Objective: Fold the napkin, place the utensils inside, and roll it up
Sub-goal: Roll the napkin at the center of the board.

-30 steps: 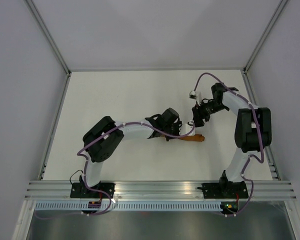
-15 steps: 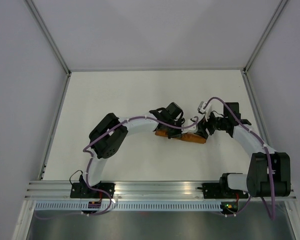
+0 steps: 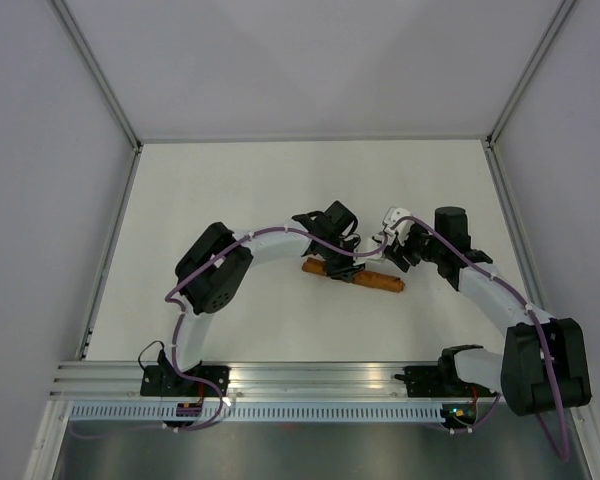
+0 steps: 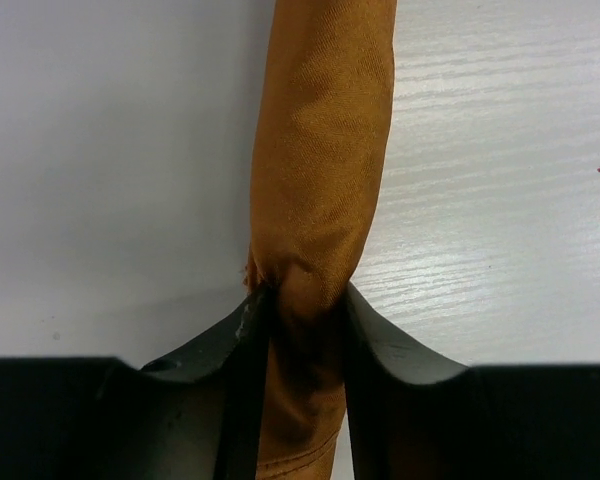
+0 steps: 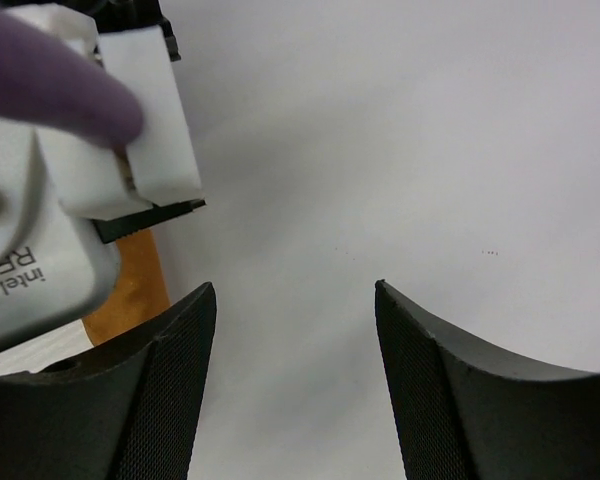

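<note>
The napkin (image 3: 355,279) is lying as a slim roll at the middle of the desk (image 3: 230,190). The left tool (image 4: 300,310) is pinching it near its middle, probably to stop it unwinding. The right tool (image 5: 295,300) is hovering agape and empty, just beyond the right end. No knife is showing.

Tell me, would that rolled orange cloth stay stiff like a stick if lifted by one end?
Probably not: the rolled napkin dents where the left jaws pinch it, so it would likely sag. Lying as a round roll on the smooth table, it might roll or loosen if nudged.
</note>
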`<state>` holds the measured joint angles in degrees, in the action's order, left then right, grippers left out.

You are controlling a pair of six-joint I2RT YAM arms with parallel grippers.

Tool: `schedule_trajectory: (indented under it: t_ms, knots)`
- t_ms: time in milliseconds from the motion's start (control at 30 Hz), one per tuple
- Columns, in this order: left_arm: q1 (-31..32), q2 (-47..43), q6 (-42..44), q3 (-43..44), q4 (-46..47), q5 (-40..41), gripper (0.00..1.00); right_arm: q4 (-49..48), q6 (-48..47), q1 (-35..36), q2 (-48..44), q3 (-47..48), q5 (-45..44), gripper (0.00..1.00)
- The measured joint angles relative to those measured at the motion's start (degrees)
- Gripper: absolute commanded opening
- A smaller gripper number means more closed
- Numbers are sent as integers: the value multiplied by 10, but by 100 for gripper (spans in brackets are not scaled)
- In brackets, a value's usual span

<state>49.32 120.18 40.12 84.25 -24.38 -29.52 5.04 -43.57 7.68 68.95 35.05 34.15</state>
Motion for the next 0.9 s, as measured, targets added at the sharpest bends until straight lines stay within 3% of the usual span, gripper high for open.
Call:
schedule_trajectory:
  t_ms: [433,900]
  knots:
    - [-2,-30,-24,-52,44,9,47,90,-13,18,34,51,-1,71]
    - [-2,-78,-81,-103,90,9,49,199,-26,20,88,133,74,72]
